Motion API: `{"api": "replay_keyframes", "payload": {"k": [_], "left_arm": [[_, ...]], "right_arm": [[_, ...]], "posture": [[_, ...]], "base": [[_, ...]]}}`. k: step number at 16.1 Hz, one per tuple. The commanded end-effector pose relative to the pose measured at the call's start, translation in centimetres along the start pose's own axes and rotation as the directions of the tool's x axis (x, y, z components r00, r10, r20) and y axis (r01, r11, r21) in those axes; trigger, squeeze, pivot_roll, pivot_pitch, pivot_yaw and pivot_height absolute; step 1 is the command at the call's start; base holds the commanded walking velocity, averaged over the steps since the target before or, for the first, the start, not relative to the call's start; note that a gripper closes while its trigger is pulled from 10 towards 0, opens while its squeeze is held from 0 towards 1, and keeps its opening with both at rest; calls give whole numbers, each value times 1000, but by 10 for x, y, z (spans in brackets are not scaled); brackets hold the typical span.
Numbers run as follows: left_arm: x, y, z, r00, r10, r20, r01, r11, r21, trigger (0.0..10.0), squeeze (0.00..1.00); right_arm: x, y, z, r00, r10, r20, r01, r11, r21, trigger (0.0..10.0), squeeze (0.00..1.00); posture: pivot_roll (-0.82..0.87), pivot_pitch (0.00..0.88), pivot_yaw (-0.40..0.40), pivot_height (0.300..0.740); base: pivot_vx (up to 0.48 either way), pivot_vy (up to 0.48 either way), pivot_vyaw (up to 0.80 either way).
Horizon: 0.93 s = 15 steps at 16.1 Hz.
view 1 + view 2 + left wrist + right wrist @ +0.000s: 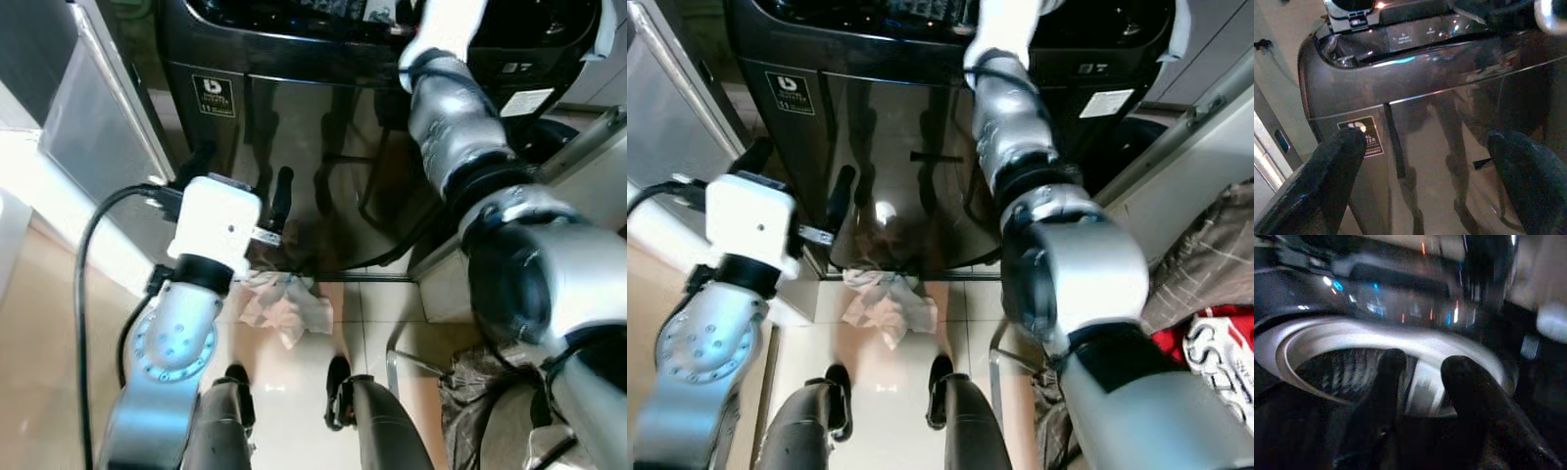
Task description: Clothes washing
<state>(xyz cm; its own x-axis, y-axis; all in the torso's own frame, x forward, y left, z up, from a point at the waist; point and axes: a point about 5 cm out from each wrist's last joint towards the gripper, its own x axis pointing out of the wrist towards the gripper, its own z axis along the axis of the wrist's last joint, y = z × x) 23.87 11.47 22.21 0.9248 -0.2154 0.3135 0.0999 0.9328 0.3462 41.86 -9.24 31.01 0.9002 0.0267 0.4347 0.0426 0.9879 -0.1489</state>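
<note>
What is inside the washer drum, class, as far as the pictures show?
The right wrist view shows the drum's ribbed wall under its shiny rim, with the right gripper at the opening. The fingers and darkness hide the bottom, so any clothes cannot be seen.

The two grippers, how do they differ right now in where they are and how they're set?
The left gripper hangs low in front of the washing machine, facing its dark front panel; the right gripper is raised over the machine's open top, above the drum rim. The left jaws stand wide apart; the right jaws show a narrower gap. Both are empty, with black fingers.
</note>
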Motion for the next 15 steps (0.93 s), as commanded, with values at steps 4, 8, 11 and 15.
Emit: {"api": "replay_keyframes", "payload": {"k": [4, 8, 11, 15], "left_arm": [[12, 3, -11, 1000, 29, 9, -29, 999, 17, 10000, 0], [25, 3, -21, 999, 2, 34, -4, 998, 69, 10000, 0], [25, 10, -36, 1000, 15, -1, -15, 995, 97, 10000, 0], [25, 8, -53, 996, 53, -69, -54, 998, -15, 10000, 0]], "right_arm": [[-39, -7, -25, 976, -14, 218, 47, 988, -145, 10000, 0], [-109, -37, -60, 948, -50, 313, 141, 951, -275, 10000, 0], [-163, -44, -93, 990, 25, 140, 18, 954, -298, 10000, 0], [-175, -31, -152, 945, 43, -325, -49, 999, -13, 10000, 149]], "posture": [[141, 85, -139, 740], [94, 7, -108, 740], [69, 0, -84, 740], [60, 0, -61, 740]], "base": [[0, 0, 0], [0, 0, 0], [0, 0, 0], [0, 0, 0]]}}
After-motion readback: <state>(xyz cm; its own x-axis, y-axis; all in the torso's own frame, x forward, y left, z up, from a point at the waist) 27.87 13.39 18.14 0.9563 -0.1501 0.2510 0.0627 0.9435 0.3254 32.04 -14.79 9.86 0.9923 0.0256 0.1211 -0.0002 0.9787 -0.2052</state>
